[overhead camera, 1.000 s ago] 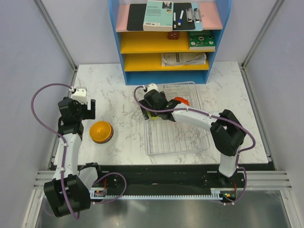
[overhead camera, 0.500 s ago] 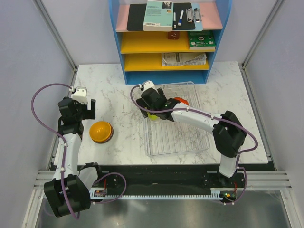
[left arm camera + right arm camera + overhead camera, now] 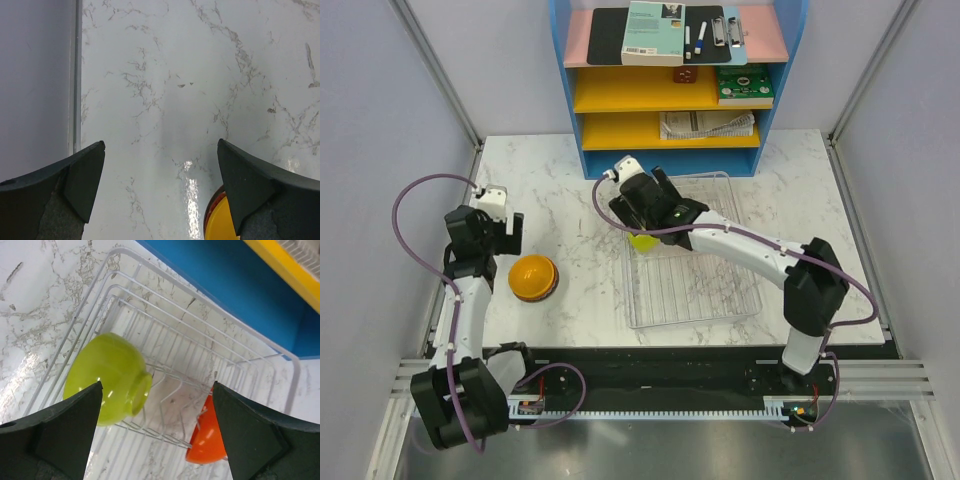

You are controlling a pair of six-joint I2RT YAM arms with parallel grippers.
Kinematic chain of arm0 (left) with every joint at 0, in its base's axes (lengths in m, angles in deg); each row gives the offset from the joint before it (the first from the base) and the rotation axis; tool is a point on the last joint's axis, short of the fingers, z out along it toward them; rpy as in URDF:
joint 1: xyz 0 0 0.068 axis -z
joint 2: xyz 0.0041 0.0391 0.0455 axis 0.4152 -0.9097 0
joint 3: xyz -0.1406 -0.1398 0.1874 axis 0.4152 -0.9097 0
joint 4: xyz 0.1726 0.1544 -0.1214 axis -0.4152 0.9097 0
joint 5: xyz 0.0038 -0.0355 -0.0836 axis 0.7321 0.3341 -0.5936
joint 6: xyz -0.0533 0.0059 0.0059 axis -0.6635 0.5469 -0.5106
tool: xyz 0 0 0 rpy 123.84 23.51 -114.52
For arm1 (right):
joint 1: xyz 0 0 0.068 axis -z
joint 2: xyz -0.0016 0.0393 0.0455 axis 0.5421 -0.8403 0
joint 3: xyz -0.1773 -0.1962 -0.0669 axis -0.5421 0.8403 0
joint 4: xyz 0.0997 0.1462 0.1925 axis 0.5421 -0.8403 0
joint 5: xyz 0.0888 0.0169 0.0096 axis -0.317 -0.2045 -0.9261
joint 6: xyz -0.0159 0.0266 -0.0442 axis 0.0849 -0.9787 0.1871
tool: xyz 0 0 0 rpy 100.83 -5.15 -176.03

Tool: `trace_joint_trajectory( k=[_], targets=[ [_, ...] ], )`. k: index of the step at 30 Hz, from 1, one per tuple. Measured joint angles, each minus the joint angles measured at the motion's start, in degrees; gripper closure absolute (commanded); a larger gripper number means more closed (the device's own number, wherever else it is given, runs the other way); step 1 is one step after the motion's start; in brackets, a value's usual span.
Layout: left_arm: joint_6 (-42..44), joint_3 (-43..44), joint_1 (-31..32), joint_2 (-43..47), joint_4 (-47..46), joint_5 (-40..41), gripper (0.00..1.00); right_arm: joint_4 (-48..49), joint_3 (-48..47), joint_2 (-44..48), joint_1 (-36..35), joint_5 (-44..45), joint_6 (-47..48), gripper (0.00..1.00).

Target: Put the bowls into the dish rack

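Lying on the marble table, the glossy orange round bowl is seen just beside the wide-spread left gripper — well apart from the equally spread right gripper, held over the silvery wire dish rack.

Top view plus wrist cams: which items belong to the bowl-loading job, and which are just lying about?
Job: dish rack; lime-green bowl and red-orange bowl inside it; orange bowl on the table.
Lying about: shelf unit, book, green box, papers.
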Motion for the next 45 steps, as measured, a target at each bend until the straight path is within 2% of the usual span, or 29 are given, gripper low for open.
trace_joint_trajectory(
  k=[6, 13, 26, 32, 38, 43, 45],
  targets=[
    [5.2, -0.5, -0.4, -4.0, 1.6, -2.0, 0.03, -2.5, 0.0, 9.5, 2.2, -4.2, 4.9, 0.03],
    [12.9, -1.4, -1.3, -3.8, 7.0, -9.0, 0.03, -5.2, 0.0, 18.6, 5.4, -8.0, 6.8, 0.03],
    [16.0, 0.8, -4.8, 1.9, 14.3, -13.6, 0.01, -10.1, 4.6, 19.3, 5.9, -11.5, 7.5, 0.03],
    [22.4, 3.0, -4.9, 1.8, 21.6, -19.2, 0.00, -10.8, 4.6, 19.3, 5.9, -12.4, 7.5, 0.03],
    [28.2, 3.0, -5.7, -1.6, 26.1, -21.0, 0.00, -11.6, 4.6, 19.3, 5.9, -13.1, 7.5, 0.02],
    [30.8, 4.0, -8.0, -3.8, 28.0, -22.4, 0.05, -12.1, 4.6, 19.3, 5.9, -13.7, 7.5, 0.03],
    [32.3, 5.1, -8.3, -4.8, 28.9, -23.1, 0.12, -12.1, 4.6, 19.3, 5.9, -14.0, 7.5, 0.03]
  ],
)
